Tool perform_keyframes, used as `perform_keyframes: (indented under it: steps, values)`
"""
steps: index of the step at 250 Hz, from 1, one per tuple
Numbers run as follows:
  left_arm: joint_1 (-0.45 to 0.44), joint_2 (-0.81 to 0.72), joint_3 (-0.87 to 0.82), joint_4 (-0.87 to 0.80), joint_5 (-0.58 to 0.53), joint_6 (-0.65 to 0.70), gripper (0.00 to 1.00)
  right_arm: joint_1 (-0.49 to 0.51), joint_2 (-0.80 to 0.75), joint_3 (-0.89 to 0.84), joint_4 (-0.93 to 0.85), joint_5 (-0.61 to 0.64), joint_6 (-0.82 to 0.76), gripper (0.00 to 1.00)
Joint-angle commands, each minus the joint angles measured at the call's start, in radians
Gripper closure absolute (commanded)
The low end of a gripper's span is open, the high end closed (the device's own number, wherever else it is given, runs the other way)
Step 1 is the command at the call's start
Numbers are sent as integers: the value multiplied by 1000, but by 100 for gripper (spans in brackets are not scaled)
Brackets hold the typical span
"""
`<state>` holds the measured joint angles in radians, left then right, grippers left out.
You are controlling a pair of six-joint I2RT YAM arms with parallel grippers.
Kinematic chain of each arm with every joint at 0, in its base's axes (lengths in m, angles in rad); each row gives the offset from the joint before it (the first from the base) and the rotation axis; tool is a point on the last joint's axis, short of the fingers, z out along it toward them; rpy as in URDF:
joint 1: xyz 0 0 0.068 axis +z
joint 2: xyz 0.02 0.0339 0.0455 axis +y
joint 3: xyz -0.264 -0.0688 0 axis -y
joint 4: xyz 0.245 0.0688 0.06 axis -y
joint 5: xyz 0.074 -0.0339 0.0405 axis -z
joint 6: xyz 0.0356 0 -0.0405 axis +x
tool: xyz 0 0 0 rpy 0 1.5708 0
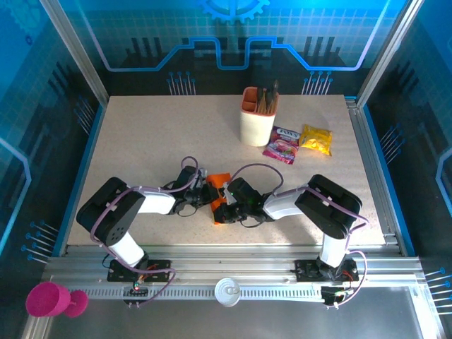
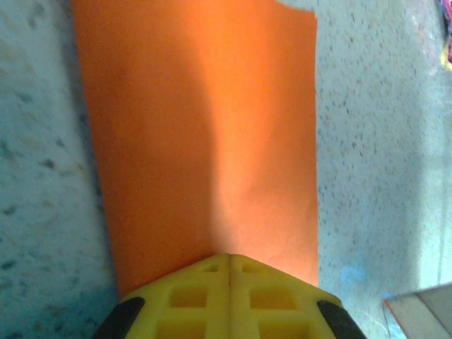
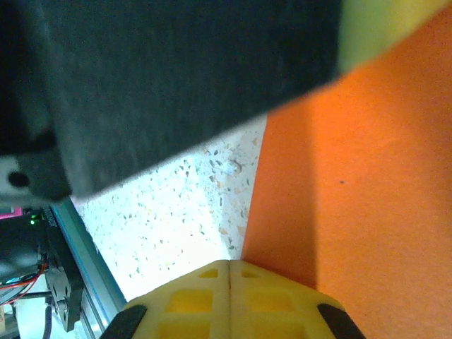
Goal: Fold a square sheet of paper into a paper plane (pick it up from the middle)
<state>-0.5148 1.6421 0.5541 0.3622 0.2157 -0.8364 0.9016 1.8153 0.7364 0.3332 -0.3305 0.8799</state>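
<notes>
Table: a pale, speckled table (image 1: 141, 155) fills the middle of the top view. It has a blue strip down its left side and metal rails along its right and bottom sides.
Paper: an orange paper (image 1: 222, 179) lies on the table, low in the middle of the top view.
Cup: a cream cup (image 1: 256, 127) with an orange inside stands upright in the upper middle, with pens in it.
Pink packet: a pink packet (image 1: 281, 145) lies just right of the cup and a little lower.
Yellow packet: a yellow packet (image 1: 316, 139) lies just right of the pink one.
</notes>
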Motion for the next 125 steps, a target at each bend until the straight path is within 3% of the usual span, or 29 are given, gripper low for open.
perform_keyframes:
  steps: [1, 125]
  values:
    - [28, 31, 42, -90, -110, 33, 100, 13, 68, -31, -209, 64, 7, 100]
    - [116, 105, 113, -77, -82, 66, 100, 10, 107, -26, -240, 63, 9, 100]
